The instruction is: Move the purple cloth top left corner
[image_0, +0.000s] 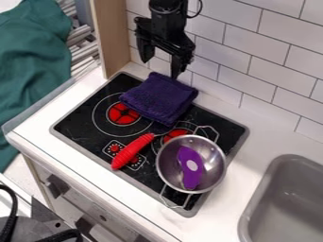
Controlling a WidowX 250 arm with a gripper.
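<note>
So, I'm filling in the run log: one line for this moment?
gripper: near purple cloth, jaws open | cloth: on stovetop | metal bowl: holds purple object

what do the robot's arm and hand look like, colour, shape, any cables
The arm is black, with a thin black cable curving out at its side. The hand is black too, with two chunky, angular fingers that narrow toward their tips.

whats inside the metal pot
A purple oval-shaped thing with a pale spot lies inside the metal pot; the bottom beneath it is covered, so that part can't be seen.
</note>
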